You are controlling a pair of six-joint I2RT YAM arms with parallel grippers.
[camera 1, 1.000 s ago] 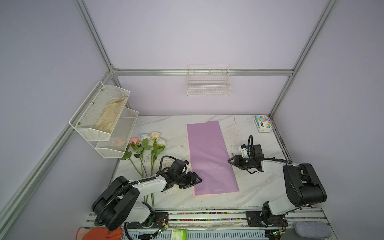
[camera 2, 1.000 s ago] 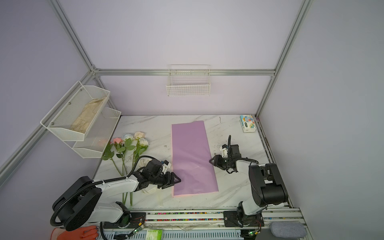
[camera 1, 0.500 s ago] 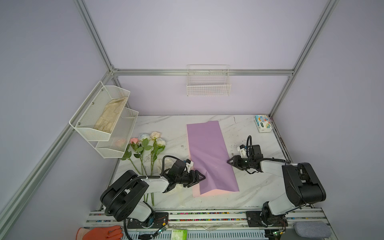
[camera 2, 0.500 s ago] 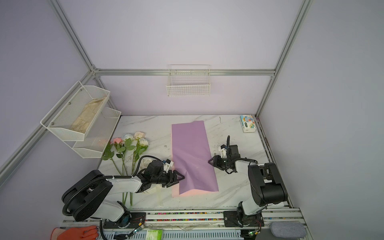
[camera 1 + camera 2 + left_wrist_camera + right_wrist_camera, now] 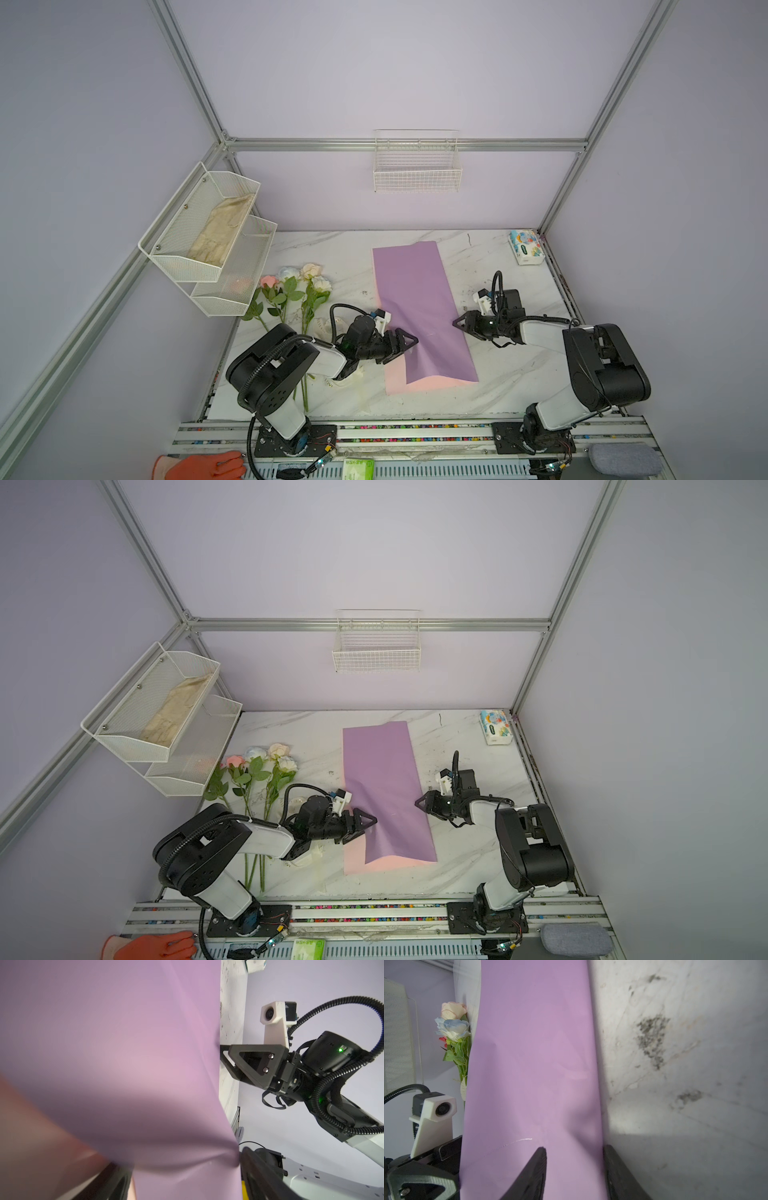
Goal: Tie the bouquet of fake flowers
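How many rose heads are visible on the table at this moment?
4, lying together left of the lilac paper: the pink rose farthest from it, then the pale blue rose, the cream rose, and the white rose nearest it. More may hide under the leaves.

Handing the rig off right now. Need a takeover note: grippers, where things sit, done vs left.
Left gripper: open, with the left edge of the lilac paper between its jaws.
Right gripper: open, jaws astride the paper's right edge, not clamped.
Bouquet of fake flowers: loose on the table left of the paper, stems partly under the left arm.
Cream ribbon: beside the left arm.
Done: paper laid out.
Left: flowers onto paper, wrap, tie.
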